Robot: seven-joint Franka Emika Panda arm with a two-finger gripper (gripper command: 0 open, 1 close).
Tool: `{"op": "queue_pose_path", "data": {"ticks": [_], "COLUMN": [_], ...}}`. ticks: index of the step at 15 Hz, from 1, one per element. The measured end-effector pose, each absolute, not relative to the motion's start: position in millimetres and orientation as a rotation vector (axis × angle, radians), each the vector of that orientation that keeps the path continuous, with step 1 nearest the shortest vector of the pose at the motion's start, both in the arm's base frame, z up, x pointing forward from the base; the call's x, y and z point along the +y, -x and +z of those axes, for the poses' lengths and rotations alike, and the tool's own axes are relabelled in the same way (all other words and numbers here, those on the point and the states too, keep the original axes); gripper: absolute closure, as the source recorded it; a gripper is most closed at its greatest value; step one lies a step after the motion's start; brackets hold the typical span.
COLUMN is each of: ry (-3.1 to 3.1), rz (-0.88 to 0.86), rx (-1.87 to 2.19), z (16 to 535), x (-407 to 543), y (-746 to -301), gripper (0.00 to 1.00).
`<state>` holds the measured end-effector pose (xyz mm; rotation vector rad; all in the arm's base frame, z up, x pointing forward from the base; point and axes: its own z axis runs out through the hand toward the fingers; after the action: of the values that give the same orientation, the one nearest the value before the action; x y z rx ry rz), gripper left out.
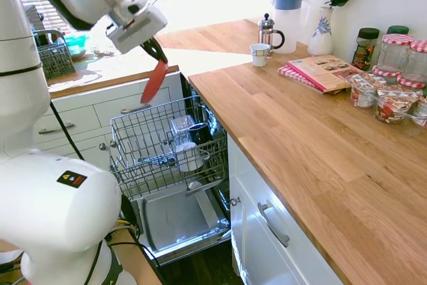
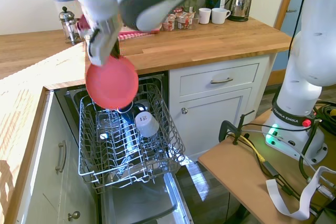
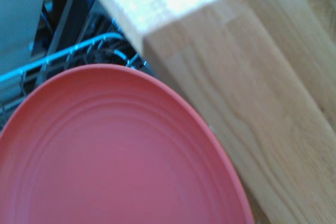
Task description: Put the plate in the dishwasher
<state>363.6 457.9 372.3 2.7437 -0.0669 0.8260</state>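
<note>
Closest to us in the wrist view, the plate (image 3: 115, 156) fills most of the picture: a coral-red disc with faint concentric rings pressed into its face and a shallow raised rim, matte like plastic and unmarked. Past its edge, toward 12 o'clock, we see grey wire of the rack (image 3: 68, 53), and toward 2 o'clock the pale wooden tabletop (image 3: 247, 77).

In the second exterior view the plate (image 2: 112, 82) hangs on edge, its round face turned to that camera, held by its upper rim at about 11 o'clock. The claw (image 2: 106, 51) is clenched on that rim; the plate itself is in the air, above the rear of the rack (image 2: 126, 140), touching no wire that we can make out.

The rack is pulled out of the dishwasher (image 2: 144, 203) over the steel-lined, dropped door. Inside it, below the plate toward 5 o'clock, lies a white cup (image 2: 147, 124) on its side, with a clear glass (image 2: 108, 124) toward 7 o'clock.

From the first exterior view we see the plate (image 1: 154, 82) nearly edge-on, a thin red sliver tilted slightly, hanging from the claw (image 1: 156, 53) above the rack's far corner, near the tabletop (image 1: 313, 145) edge. Further back on that tabletop stand a small white mug (image 1: 259, 54) and a French press (image 1: 268, 32).
</note>
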Motion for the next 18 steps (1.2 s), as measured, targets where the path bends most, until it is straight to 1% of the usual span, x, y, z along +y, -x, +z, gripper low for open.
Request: {"op": "queue_pose_path", "data": {"ticks": [2,5,7,8,11,14,15,18], "ry": [-2.658,-2.523,-2.404,-2.354,-2.320,-2.342,-2.358,-2.382], "rz": [0.935,1.121,1.250,1.288,1.260,1.208,1.172,1.044], "rx": [0.092,0.315,0.443,0.481,0.494,0.468,0.448,0.372], "z": [319,268,243,228,183,161,155,143], "x": [467,503,532,544,563,572,574,577], "y": [-324,-267,-241,-234,-231,-235,-231,-228], "gripper": [1.00,1.00,1.00,1.00,1.00,1.00,0.00,0.00]}}
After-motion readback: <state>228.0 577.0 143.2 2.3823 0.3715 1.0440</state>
